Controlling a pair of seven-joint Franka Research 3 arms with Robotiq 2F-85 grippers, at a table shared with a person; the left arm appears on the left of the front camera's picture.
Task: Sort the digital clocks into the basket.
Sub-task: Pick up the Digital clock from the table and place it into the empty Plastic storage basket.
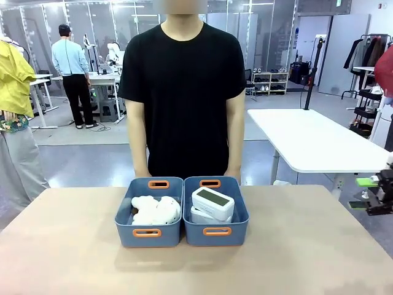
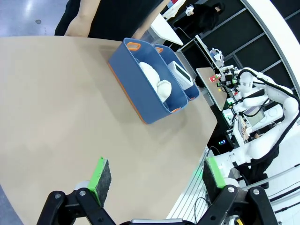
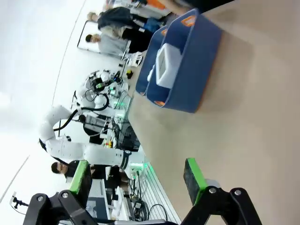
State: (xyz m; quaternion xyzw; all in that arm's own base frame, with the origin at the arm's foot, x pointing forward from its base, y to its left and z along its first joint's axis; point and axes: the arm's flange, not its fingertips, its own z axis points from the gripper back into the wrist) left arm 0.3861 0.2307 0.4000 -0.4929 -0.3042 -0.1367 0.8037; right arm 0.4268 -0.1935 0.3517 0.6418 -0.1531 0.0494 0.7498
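Two white digital clocks lie stacked in the right blue basket (image 1: 236, 228), the upper clock (image 1: 213, 203) tilted on the lower clock (image 1: 198, 216). In the left wrist view a clock (image 2: 181, 75) shows in the farther basket (image 2: 192, 93); in the right wrist view a clock (image 3: 166, 65) rests in the nearer basket (image 3: 194, 61). My right gripper (image 1: 362, 193) hangs open at the table's right edge, far from the baskets. It holds nothing (image 3: 136, 180). My left gripper (image 2: 157, 173) is open and empty above the tabletop, well away from the bins.
The twin blue bin (image 1: 126, 224) on the left holds white fluffy soft toys (image 1: 155, 210). A person in a black shirt (image 1: 184, 92) stands right behind the bins, hands at the far table edge. The tan tabletop (image 1: 67, 246) spreads wide on both sides.
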